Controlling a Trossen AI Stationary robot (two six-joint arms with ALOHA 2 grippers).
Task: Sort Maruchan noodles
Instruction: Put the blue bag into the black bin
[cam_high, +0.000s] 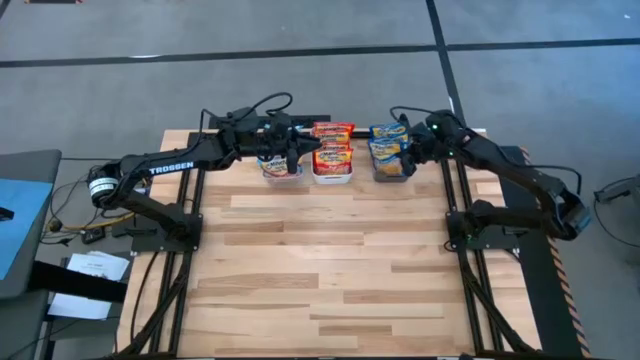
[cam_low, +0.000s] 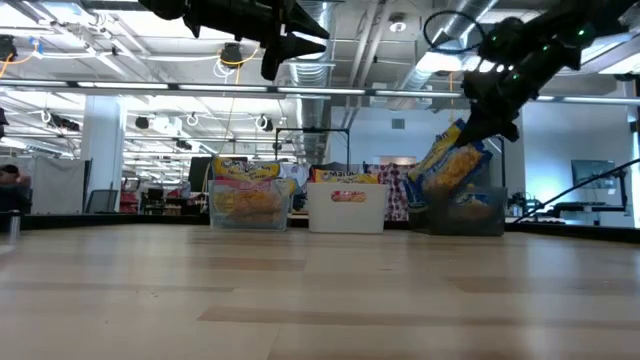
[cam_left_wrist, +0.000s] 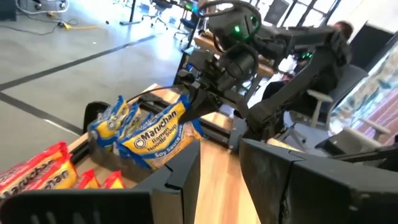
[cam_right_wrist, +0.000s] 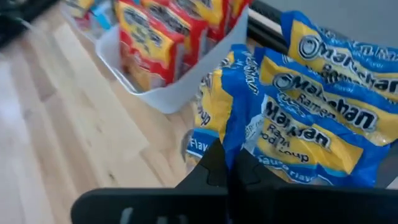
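My right gripper (cam_right_wrist: 227, 165) pinches a blue Maruchan packet (cam_right_wrist: 298, 134); I'd lower it squarely into the grey bin (cam_low: 470, 212), left gripper (cam_left_wrist: 217, 171) fingers parted, idle.

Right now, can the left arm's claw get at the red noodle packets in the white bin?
Probably yes. The left claw hangs open above the clear bin, beside the white bin; the red packets stand uncovered.
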